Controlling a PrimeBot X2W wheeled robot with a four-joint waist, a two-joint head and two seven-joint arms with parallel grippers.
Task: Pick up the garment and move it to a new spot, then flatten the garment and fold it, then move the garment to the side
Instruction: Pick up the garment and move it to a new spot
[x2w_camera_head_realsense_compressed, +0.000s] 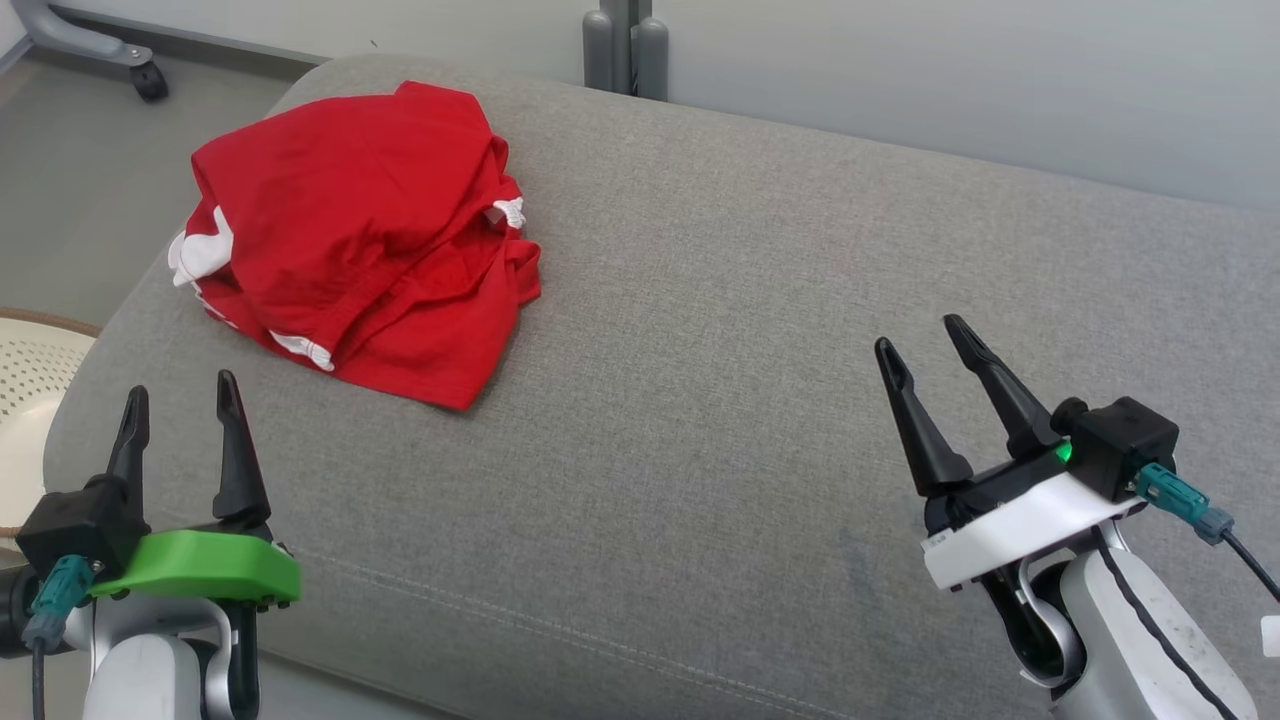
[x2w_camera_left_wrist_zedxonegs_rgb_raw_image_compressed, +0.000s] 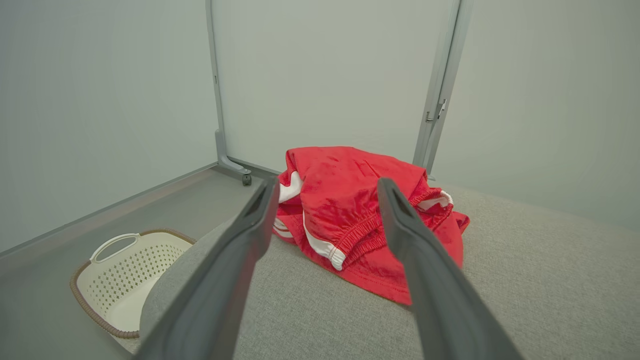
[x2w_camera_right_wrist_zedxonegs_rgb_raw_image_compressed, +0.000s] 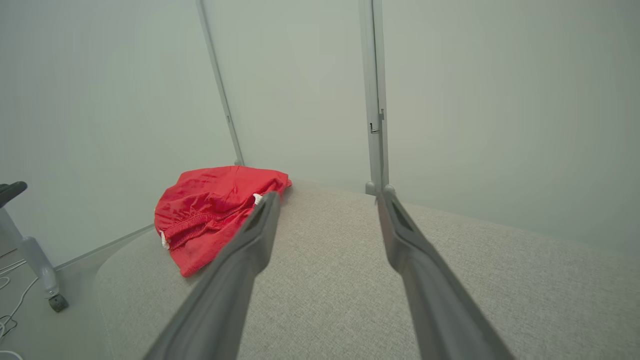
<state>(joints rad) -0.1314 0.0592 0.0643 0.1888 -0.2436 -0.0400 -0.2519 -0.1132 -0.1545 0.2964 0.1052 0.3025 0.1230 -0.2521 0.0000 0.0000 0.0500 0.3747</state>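
Left gripper (x2w_camera_head_realsense_compressed: 180, 385): jaws spread wide, nothing between them and nothing touched. It hangs over the near left corner of the grey cushion (x2w_camera_head_realsense_compressed: 700, 400), tips pointing toward the red garment (x2w_camera_head_realsense_compressed: 360, 250). In the left wrist view the two dark fingers (x2w_camera_left_wrist_zedxonegs_rgb_raw_image_compressed: 252, 225) frame the garment; the cloth lies beyond the tips, apart from them.

Right gripper (x2w_camera_head_realsense_compressed: 920, 334): likewise wide open and empty, over the near right part of the cushion, well apart from the garment. In the right wrist view, bare grey fabric shows between its fingers (x2w_camera_right_wrist_zedxonegs_rgb_raw_image_compressed: 400, 235), and the garment sits off to that view's left, past the left finger.

Garment: red with white trim and a gathered elastic band, crumpled in a loose heap at the far left end of the cushion, near the rounded edge. It rests on the cushion alone — neither gripper is in contact with it.

Surroundings: a cream perforated basket (x2w_camera_head_realsense_compressed: 30, 380) with a brown rim stands on the floor beside the cushion's left end. Behind the cushion are pale wall panels with grey posts (x2w_camera_head_realsense_compressed: 625, 45). A caster (x2w_camera_head_realsense_compressed: 148, 82) on a grey stand leg sits on the floor at far left.
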